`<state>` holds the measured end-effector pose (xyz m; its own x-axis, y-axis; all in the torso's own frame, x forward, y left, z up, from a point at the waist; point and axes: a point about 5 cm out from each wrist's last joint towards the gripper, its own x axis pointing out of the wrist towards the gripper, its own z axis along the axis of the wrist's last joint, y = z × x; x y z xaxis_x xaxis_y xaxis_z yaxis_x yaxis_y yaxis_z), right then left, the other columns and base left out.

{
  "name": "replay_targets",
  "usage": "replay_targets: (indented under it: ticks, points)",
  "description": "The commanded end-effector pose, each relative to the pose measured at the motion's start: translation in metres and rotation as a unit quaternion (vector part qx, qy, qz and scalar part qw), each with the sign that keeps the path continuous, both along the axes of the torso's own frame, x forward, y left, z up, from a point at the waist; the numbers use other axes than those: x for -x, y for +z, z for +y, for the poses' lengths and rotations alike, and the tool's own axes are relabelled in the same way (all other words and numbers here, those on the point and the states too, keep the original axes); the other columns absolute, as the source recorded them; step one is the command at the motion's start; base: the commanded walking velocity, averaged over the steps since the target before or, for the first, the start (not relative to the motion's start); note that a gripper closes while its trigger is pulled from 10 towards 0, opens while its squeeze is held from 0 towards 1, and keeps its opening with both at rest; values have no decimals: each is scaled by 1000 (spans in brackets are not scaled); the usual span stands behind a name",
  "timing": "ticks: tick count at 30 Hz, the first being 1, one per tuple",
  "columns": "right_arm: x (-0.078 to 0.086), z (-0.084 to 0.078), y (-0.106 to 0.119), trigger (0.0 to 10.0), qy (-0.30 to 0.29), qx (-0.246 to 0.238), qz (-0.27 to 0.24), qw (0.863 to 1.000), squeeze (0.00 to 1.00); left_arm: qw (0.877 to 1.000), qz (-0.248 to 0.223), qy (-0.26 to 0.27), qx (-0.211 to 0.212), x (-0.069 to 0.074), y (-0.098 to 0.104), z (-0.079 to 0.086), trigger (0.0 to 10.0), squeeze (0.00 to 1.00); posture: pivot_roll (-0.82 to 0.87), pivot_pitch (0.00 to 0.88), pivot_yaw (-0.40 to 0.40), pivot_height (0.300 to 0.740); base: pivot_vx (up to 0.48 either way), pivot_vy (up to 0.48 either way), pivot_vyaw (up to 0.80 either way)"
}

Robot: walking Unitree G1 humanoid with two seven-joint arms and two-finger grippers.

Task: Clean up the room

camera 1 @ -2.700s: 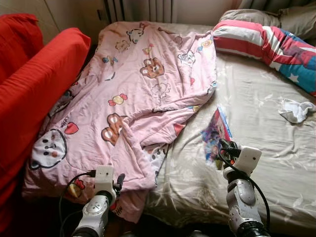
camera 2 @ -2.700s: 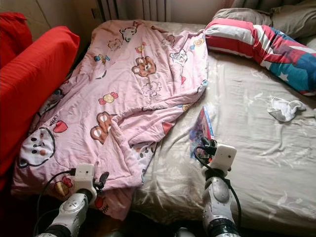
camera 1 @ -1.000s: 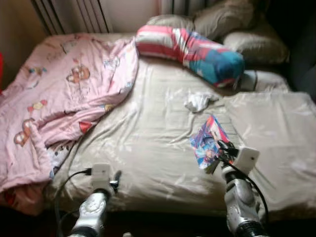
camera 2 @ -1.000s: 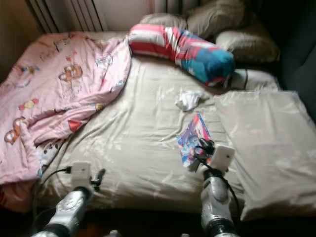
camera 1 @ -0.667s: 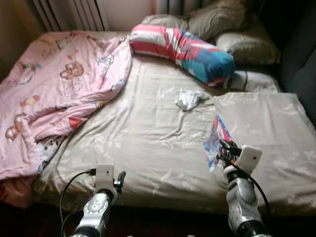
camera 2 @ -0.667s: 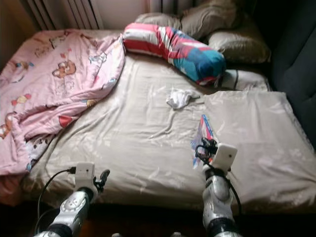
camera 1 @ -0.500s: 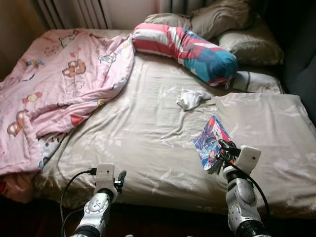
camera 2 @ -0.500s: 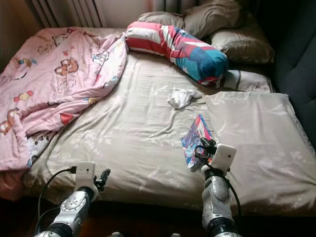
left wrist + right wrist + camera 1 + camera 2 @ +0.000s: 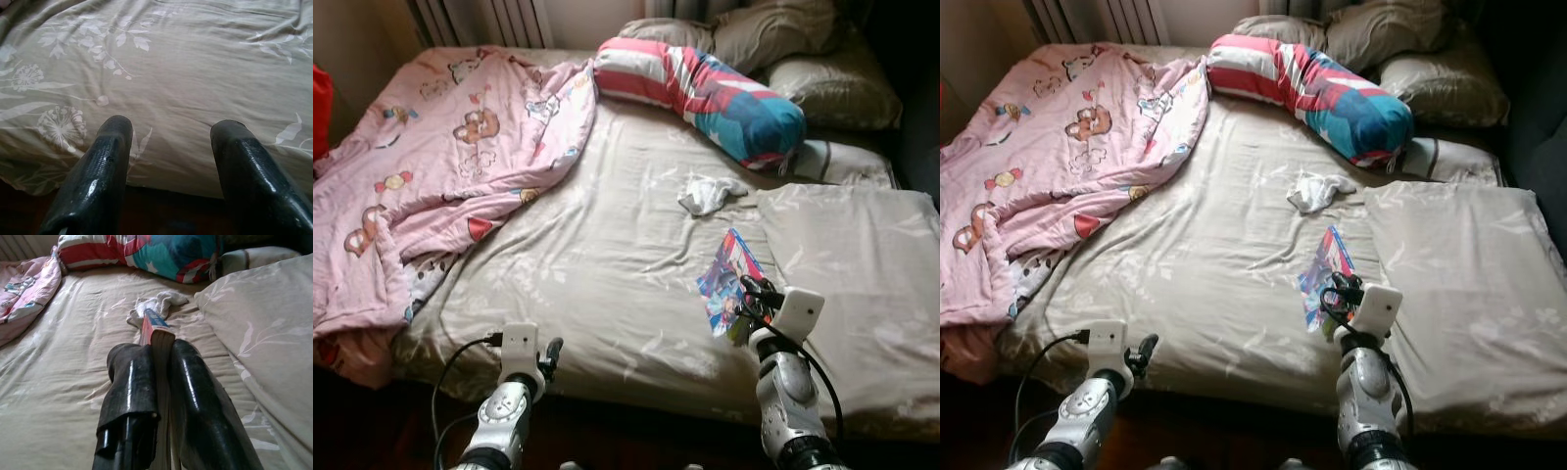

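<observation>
Book (image 9: 729,280) with its colourful cover is sitting pinched in the right hand (image 9: 745,311) above the beige bed (image 9: 607,255), near a white sock (image 9: 708,193). Left wrist view: the left hand (image 9: 171,142) is hanging spread apart at the mattress edge. Right wrist view: both fingers (image 9: 131,382) are clamping the book's covers.

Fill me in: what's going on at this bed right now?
The robot stands at the edge of a bed with a beige leaf-print sheet. Its right gripper is shut on a thin, colourful picture book, held on edge above the sheet. The left gripper hangs open and empty over the mattress edge. A crumpled white cloth, a pink cartoon-print blanket and a striped red, white and blue bolster pillow lie on the bed.
</observation>
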<state>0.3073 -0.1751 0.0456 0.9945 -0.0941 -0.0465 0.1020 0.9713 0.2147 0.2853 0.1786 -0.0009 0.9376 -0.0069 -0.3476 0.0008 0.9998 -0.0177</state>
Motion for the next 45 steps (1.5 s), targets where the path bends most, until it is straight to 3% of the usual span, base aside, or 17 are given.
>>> replay_targets:
  ticks: [1, 20, 27, 45]
  points:
    - [-3, 1, 5, 10000, 3, 5, -13, 1000, 0, 1000, 13, 5, 3, 5, -5, 3, 10000, 0, -45, 161, 20, 726, 0, 0, 0]
    - [-4, 6, 5, 10000, 8, 2, -9, 1000, 0, 1000, 11, -6, 1, 5, -5, 1, 10000, 0, -45, 143, 25, 726, 209, 0, 0]
    - [-4, 6, 5, 10000, 7, 1, -9, 1000, 0, 1000, 10, -8, 0, 4, -4, 0, 10000, 0, -44, 141, 26, 726, 268, 0, -721]
    - [-2, 12, 2, 10000, 20, -7, -4, 1000, 0, 1000, 10, -7, -12, 5, -5, 0, 10000, 0, -48, 157, 26, 726, 0, 0, 0]
